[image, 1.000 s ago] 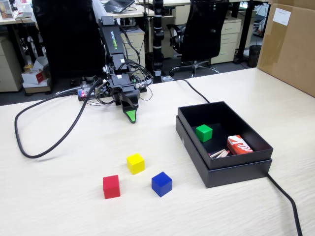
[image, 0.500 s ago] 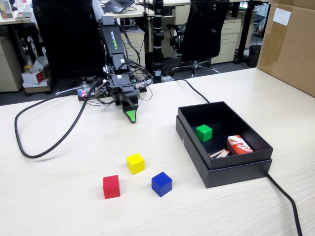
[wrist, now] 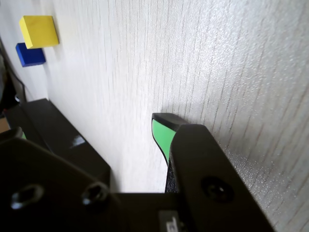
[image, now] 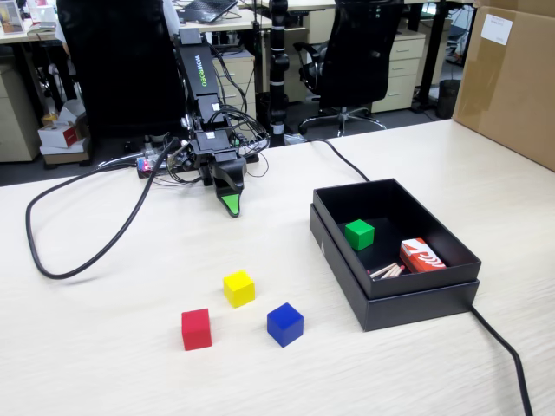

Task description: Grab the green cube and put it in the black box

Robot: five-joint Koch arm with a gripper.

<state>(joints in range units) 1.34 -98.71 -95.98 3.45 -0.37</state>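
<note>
The green cube (image: 359, 234) lies inside the black box (image: 414, 301), at about four o'clock from the gripper (image: 230, 208) in the fixed view, well apart, and whether the jaws are parted I cannot tell.

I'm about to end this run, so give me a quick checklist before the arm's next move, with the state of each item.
1. Green cube inside the black box: ok, it sits on the box floor near the back left.
2. Pincer carrying nothing: ok, no cube at its green tip, which hangs low over bare table.
3. Pincer shut: cannot tell, the wrist view shows only one tip.
4. Pincer clear of the box: ok, it is well to the left in the fixed view.
5. Yellow cube, red cube and blue cube outside the box: ok, all on the table.
</note>
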